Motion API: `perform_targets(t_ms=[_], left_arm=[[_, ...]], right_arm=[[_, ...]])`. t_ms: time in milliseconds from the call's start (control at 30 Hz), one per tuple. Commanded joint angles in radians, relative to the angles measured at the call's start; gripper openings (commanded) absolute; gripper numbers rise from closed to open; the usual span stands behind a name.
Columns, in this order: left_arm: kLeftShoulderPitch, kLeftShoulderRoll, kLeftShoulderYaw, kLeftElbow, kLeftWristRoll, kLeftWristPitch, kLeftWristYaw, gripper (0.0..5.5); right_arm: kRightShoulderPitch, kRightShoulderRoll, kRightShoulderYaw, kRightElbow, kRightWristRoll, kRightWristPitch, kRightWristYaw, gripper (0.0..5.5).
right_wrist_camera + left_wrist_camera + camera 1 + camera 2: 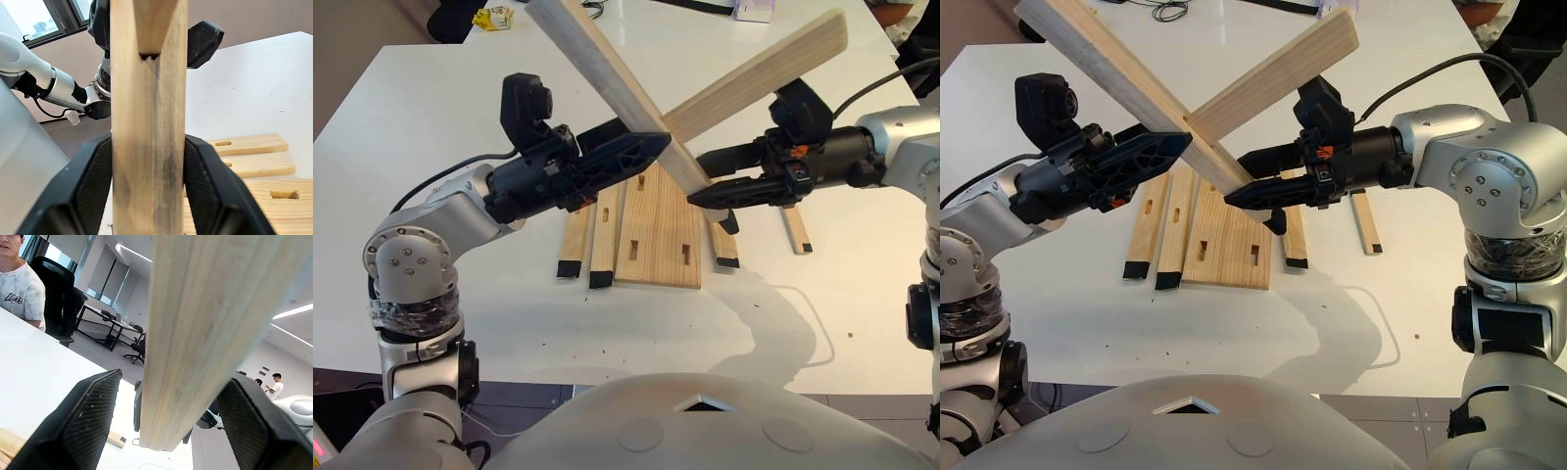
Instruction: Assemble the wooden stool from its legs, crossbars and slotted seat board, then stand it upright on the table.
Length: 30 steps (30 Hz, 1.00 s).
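Observation:
Two wooden pieces cross in the air above the table. A long leg [607, 64] slants down from the far left to my right gripper [695, 178], which is shut on its lower end [148, 147]. A crossbar [773, 64] sticks out of the leg's slot and rises to the far right. My left gripper [651, 155] is at the joint. Its fingers [93, 421] stand either side of the leg [195, 333] with a gap on one side, so it is open. The slotted seat board [661, 259] lies flat below.
Two black-footed legs [576, 235] [604, 245] lie left of the seat board. Another leg [724, 250] and a short bar [795, 230] lie to its right. A yellow object [494, 17] sits at the far left corner. The white table [460, 313] has free room in front.

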Motion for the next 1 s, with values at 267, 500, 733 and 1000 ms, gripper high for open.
perform_targets(t_ms=[267, 500, 733, 1000], left_arm=[[-0.009, 0.035, -0.021, -0.027, -0.021, 0.011, -0.022, 3.35], [0.006, 0.043, -0.028, -0.030, 0.003, 0.005, -0.059, 3.35], [-0.009, 0.037, -0.028, -0.012, 0.019, -0.009, -0.057, 3.35], [-0.004, 0.039, -0.023, -0.016, 0.025, -0.013, -0.069, 3.08]], right_arm=[[-0.040, -0.033, 0.042, 0.011, -0.051, -0.028, 0.076, 2.07], [-0.053, -0.040, 0.047, 0.015, -0.058, -0.038, 0.100, 2.07], [-0.034, -0.046, 0.059, -0.007, -0.064, -0.043, 0.116, 2.07], [-0.032, -0.035, 0.057, -0.004, -0.070, -0.043, 0.110, 2.07]])
